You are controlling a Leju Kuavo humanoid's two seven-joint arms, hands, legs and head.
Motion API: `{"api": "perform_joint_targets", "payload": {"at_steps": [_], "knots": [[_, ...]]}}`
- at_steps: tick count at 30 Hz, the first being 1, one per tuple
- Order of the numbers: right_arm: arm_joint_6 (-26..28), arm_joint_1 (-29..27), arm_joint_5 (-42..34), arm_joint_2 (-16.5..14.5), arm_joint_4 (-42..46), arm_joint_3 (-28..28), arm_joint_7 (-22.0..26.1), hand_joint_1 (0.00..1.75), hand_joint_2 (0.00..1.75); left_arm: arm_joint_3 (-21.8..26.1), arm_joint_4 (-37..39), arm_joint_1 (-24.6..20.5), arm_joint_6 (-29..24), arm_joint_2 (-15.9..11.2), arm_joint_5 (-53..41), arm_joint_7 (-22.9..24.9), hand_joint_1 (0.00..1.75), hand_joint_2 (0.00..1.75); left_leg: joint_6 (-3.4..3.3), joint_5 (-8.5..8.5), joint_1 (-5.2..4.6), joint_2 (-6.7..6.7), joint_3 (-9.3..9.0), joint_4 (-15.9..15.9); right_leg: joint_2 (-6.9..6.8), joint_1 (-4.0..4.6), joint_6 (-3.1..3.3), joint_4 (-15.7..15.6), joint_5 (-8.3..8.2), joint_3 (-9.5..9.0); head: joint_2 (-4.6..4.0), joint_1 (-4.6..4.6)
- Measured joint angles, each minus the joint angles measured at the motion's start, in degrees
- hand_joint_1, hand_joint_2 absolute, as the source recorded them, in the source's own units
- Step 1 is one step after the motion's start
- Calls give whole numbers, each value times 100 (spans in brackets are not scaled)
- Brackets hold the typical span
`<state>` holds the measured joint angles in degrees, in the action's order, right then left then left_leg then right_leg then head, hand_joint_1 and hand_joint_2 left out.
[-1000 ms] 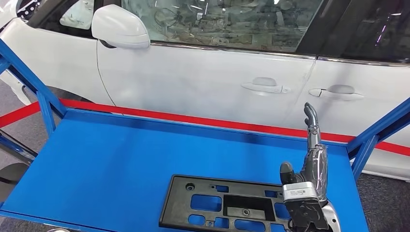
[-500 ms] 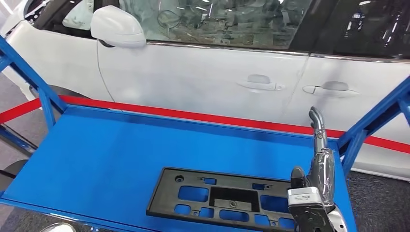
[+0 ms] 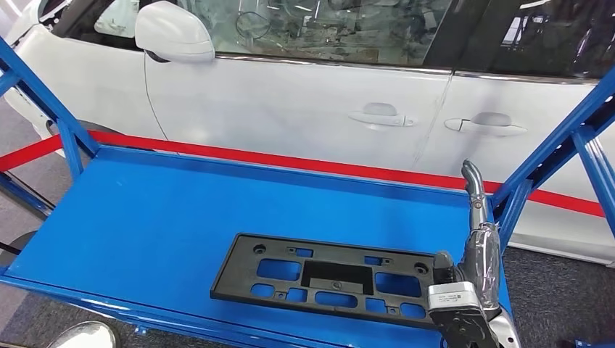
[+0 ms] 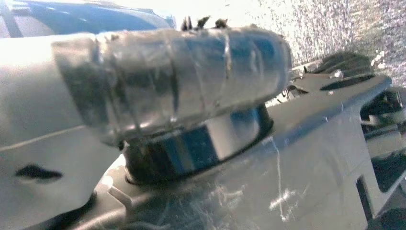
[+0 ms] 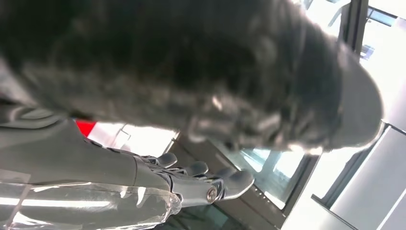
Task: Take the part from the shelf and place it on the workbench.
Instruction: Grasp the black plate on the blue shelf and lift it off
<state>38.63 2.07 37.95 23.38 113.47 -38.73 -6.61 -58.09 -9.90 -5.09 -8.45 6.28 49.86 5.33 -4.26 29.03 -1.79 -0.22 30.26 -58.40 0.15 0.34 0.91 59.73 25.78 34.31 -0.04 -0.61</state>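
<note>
The head view looks forward and down from high on the robot onto a blue shelf [image 3: 145, 217], with a white car [image 3: 304, 109] close behind it. The right robot hand [image 3: 475, 239] rises at the lower right of that view. The right wrist view sits close behind that same hand [image 5: 191, 184], a dark blurred mass just before the lens (windows lie beyond). The left wrist view is pressed near a taped grey thumb [image 4: 172, 81].
</note>
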Motion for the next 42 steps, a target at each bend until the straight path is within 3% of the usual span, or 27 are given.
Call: {"api": "perform_joint_targets", "payload": {"at_steps": [1,3,6,7,8,9,10,12,14,17,18,20,22,23,24,25,27,29,31,32,35,36,42], "knots": [[-33,-1,43,9,5,0,-24,0,175,0,0,5,6,3,1,0,0,0,-6,-53,-1,-2,3,54,-4,-9,-34,-12,-28,9,0,-6],[-128,1,161,31,17,0,-87,0,175,-1,0,8,16,8,5,0,0,0,6,-187,41,20,-6,203,-4,-9,-99,72,73,54,0,5],[-349,13,362,73,35,-15,-237,0,175,-1,-2,-3,25,20,25,-2,0,0,51,-336,89,54,86,297,1,-60,-215,849,715,319,0,20],[-438,14,427,86,42,-34,-297,0,175,-1,-2,-3,28,24,42,-3,0,0,74,-368,98,62,149,282,0,-90,-253,1159,878,402,0,18],[-526,14,494,96,50,-67,-356,0,175,-1,-2,-3,31,26,61,-4,0,0,98,-398,110,69,218,258,-2,-121,-293,1345,932,417,0,18],[-616,18,563,108,63,-110,-419,0,175,-1,-2,-3,35,26,85,-8,0,0,123,-427,128,74,292,221,-5,-152,-333,1340,870,336,0,16],[-703,26,627,119,83,-163,-479,0,175,-1,-2,-4,37,26,104,-11,0,0,150,-450,151,77,367,172,-8,-182,-374,1128,724,151,0,17],[-878,66,716,140,121,-290,-599,0,175,-1,-2,-15,39,23,128,-19,0,0,218,-470,188,73,513,44,-4,-217,-430,408,514,-329,0,23],[-1108,117,791,171,146,-451,-718,0,175,-1,-2,-25,43,15,134,-24,0,0,305,-484,189,61,605,-52,27,-201,-364,9,502,-526,0,21],[-1537,166,1066,224,158,-698,-909,0,175,-1,-2,-25,63,8,136,-61,0,0,431,-533,201,46,658,-81,39,-175,-156,-31,467,-442,0,18],[-1644,182,1161,233,158,-770,-963,0,175,-1,-2,-22,70,5,136,-74,0,0,466,-460,212,41,698,-149,29,-176,-98,-42,432,-421,0,14],[-1816,219,1246,257,156,-903,-1049,0,175,-1,-2,-21,87,2,136,-85,0,0,515,-79,229,33,879,-608,5,-187,-4,-57,362,-362,0,-6],[-2073,257,1206,300,144,-1065,-1161,0,175,-1,-2,-25,108,-1,136,-89,0,0,546,359,234,31,1108,-1336,-7,-177,25,-52,314,-289,0,-22],[-2224,279,1165,329,135,-1162,-1222,0,175,-1,-2,-26,116,-2,137,-89,0,0,551,454,235,31,1159,-1584,-12,-171,22,-48,295,-268,0,-20],[-2381,306,1119,360,125,-1264,-1278,0,175,-1,-2,-27,121,-3,137,-89,0,0,548,433,235,31,1112,-1628,-14,-165,16,-45,280,-255,0,-21],[-2539,338,1074,394,117,-1368,-1329,0,175,-1,-2,-27,126,-5,138,-84,0,0,535,316,234,31,964,-1461,-13,-160,7,-43,268,-251,0,-21],[-2875,410,957,457,111,-1567,-1422,0,175,-1,-1,-18,132,-14,137,-75,0,0,478,9,226,12,479,-709,-6,-153,-14,-42,252,-248,0,-20],[-3165,481,834,519,104,-1745,-1502,0,175,-3,0,-4,144,-24,133,-70,0,0,422,-109,195,-16,168,-141,0,-147,-60,-43,226,-223,0,-19],[-3319,529,769,577,89,-1896,-1552,0,175,-10,-1,0,157,-28,126,-70,0,0,386,-87,167,-25,139,-8,1,-143,-126,-64,188,-199,0,-17],[-3349,547,757,602,82,-1961,-1565,0,175,-15,-1,-1,162,-27,122,-70,0,0,392,-90,177,-23,141,26,1,-132,-115,-77,190,-202,0,-12],[-3414,607,747,669,62,-2130,-1593,0,175,-38,-2,-1,167,-22,114,-70,0,0,438,-109,206,-20,130,86,7,-92,101,-111,179,-219,0,10],[-3442,621,747,688,49,-2181,-1610,0,175,-50,-2,-1,168,-23,109,-70,0,0,436,-111,203,-21,129,85,8,-89,144,-123,159,-225,0,13],[-3511,717,840,787,-55,-2367,-1770,0,175,-110,-2,-5,170,-23,80,-72,0,0,374,-121,186,-18,136,76,11,-98,65,-194,100,-253,0,11]]}}
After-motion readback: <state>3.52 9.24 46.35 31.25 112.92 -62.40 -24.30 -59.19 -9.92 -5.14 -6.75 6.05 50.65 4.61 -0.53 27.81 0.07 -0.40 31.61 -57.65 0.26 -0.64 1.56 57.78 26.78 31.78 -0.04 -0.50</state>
